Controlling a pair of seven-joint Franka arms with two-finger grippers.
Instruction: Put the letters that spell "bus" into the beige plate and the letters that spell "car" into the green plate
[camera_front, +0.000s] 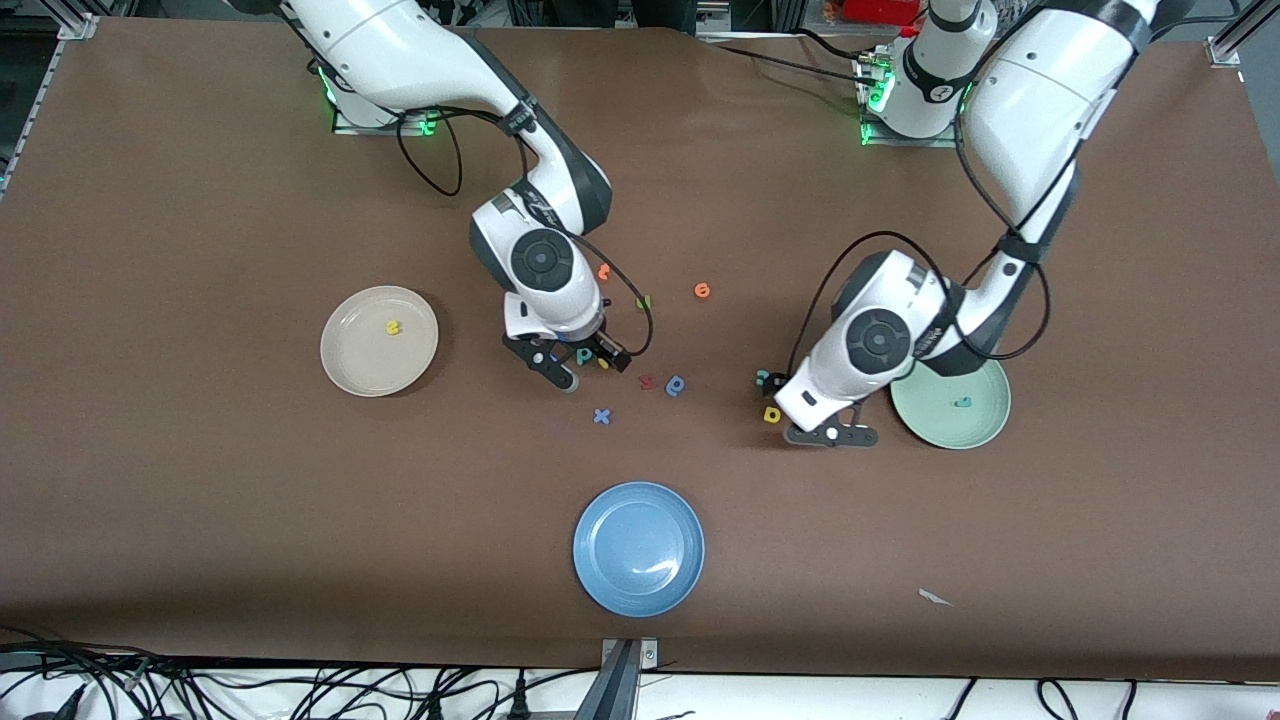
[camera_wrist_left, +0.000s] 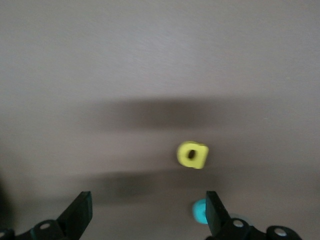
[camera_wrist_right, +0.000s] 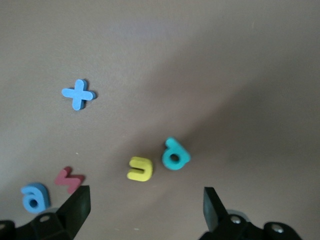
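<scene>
- The right gripper (camera_front: 566, 366) hangs low over the cluster of letters in the middle of the table, jaws wide open and empty. The teal "b" (camera_wrist_right: 175, 154) and the yellow "u" (camera_wrist_right: 140, 168) lie on the table just beside each other under it.
- The beige plate (camera_front: 345, 365), toward the right arm's end of the table, holds one yellow letter (camera_front: 394, 326), which looks like the "s"; so "b" and "u" are probably left to fetch.
- Since those two nearly touch, centre the jaws on one only and come straight down, so that the neighbour is not pinched or flicked away.
- Keep clear of the red letter (camera_wrist_right: 69, 179), the blue "a" (camera_wrist_right: 35, 196) and the blue cross (camera_wrist_right: 78, 94) nearby; none belongs to "bus".
- The left gripper (camera_front: 831, 436) is over bare table between the yellow "a" (camera_front: 772, 413) and the green plate (camera_front: 985, 430), jaws spread wide with nothing between them.
- The green plate holds one teal letter (camera_front: 962, 402). The yellow "a" and another teal letter (camera_front: 763, 377), close beside it, lie on the table.
- For the left arm, line the jaws up across the yellow "a", whose flat foam needs a low, square pinch.
</scene>
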